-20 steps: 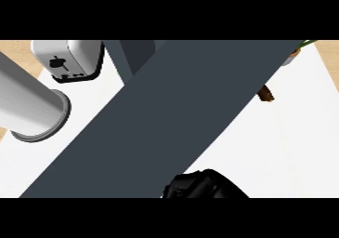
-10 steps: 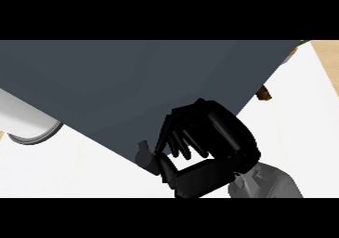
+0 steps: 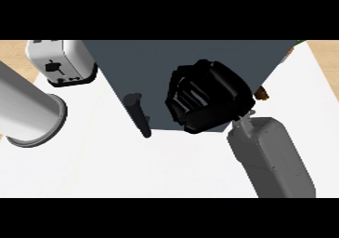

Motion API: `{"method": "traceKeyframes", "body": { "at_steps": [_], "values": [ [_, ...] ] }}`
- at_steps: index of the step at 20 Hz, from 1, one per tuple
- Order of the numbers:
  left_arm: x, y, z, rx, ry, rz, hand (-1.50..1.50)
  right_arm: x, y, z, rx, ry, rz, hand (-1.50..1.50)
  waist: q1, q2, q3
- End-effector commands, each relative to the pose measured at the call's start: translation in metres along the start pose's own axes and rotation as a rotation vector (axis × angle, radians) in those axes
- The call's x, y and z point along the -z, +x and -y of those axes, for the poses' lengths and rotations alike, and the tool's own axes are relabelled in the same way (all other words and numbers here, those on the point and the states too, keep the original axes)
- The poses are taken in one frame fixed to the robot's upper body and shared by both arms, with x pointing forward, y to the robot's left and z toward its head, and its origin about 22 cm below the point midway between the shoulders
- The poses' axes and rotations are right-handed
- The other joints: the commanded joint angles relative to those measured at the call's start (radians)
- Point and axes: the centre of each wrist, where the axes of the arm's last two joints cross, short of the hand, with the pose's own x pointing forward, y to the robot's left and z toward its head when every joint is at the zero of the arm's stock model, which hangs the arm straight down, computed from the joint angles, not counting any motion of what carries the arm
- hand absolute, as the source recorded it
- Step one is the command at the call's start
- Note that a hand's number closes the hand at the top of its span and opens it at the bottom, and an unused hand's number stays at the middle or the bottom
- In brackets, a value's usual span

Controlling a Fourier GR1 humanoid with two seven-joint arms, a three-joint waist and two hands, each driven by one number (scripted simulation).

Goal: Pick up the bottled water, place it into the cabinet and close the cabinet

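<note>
The dark grey cabinet door [image 3: 151,65] fills the upper middle of the head view, with its dark bar handle [image 3: 139,114] near its lower left corner. My right hand [image 3: 207,96] lies against the door's lower right part, fingers curled together, holding nothing. Its grey forearm [image 3: 269,158] comes in from the lower right. The bottled water shows nowhere in view. My left hand is out of sight; a thick grey cylinder stands on the counter at the left side.
A white toaster [image 3: 59,60] stands at the upper left on the white counter [image 3: 165,162]. A small brown object [image 3: 264,95] peeks out beside the door's right edge. Wooden surface shows at the far corners.
The door has swung from a diagonal across the view to a squarer position farther back. My right hand rose from the bottom edge onto the door and moved with it. The toaster shows again.
</note>
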Motion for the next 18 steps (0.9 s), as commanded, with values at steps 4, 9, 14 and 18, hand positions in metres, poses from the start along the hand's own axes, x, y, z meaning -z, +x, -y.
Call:
{"method": "traceKeyframes", "body": {
  "at_steps": [4, 9, 14, 18],
  "values": [
    [-0.002, 0.003, -0.008, 0.01, -0.003, 0.021, -1.5, 0.04, 0.008, 0.021, -0.01, 0.0, -0.019, 1.5, -0.001, 0.015, 0.0],
    [-0.001, 0.009, -0.013, -0.016, -0.019, 0.006, -1.5, 0.054, 0.013, 0.014, -0.001, 0.009, -0.042, 1.5, 0.008, 0.015, -0.001],
    [0.007, 0.008, -0.005, -0.025, -0.027, -0.009, -1.5, 0.065, 0.01, 0.005, 0.046, 0.071, -0.036, 1.5, 0.024, 0.021, -0.001],
    [0.012, 0.009, 0.001, -0.042, -0.037, -0.011, -1.5, 0.063, 0.005, 0.012, 0.048, 0.097, -0.06, 1.5, 0.015, 0.022, 0.0]
  ]
}}
